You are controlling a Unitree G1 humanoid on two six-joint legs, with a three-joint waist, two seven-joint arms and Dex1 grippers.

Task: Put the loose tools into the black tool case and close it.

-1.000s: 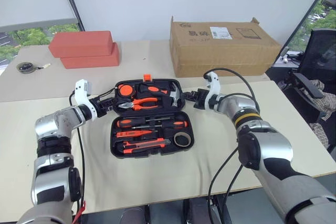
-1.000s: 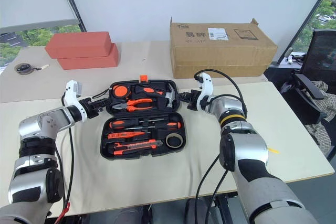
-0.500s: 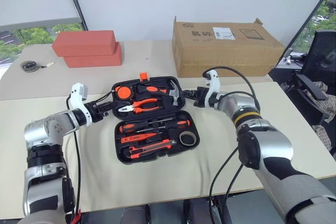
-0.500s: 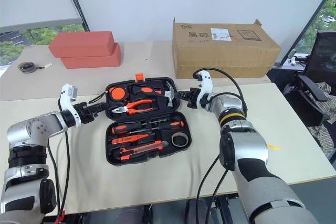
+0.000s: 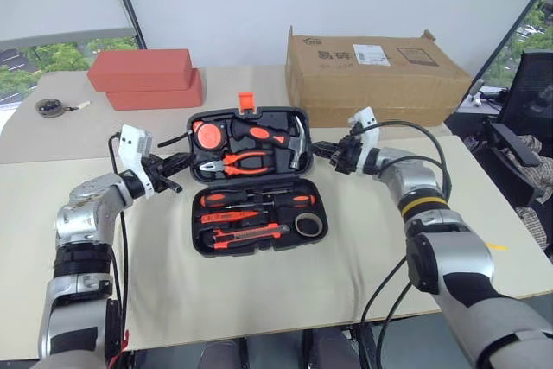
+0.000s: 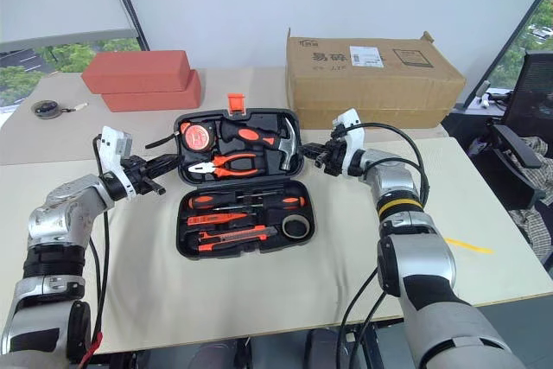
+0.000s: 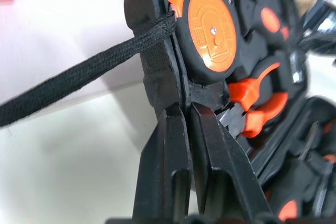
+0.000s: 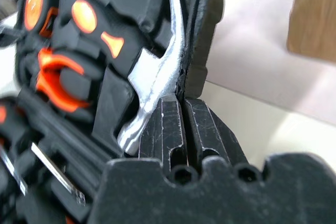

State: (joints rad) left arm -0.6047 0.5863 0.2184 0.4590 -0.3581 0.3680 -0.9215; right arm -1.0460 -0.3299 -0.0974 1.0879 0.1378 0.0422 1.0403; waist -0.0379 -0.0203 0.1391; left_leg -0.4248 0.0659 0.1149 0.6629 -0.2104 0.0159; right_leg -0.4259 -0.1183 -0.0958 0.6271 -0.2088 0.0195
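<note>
Left tool is clenched, fingers pressed together, at the left edge of the raised lid of the black tool case; in the left wrist view its fingertips sit right at the lid rim, though whether the rim is pinched between them I cannot tell. Right tool is likewise clenched at the lid's right edge; in the right wrist view its fingertips meet the rim just beside the silver hammer head.

Case sits open in the middle of the near counter, lid half tilted up off the surface, orange latch at its far edge. Black cord strap runs off the lid's left corner.

Lid half holds: round orange-faced tape measure, orange-handled pliers, hammer.

Base half holds: screwdrivers with orange-and-black handles lying crosswise, orange-black utility knife below them, brownish tape roll in the right-hand corner.

Far counter: two stacked red boxes on the left, cardboard box on the right, small round dark tape measure at far left. Black office chair stands off to the right.
</note>
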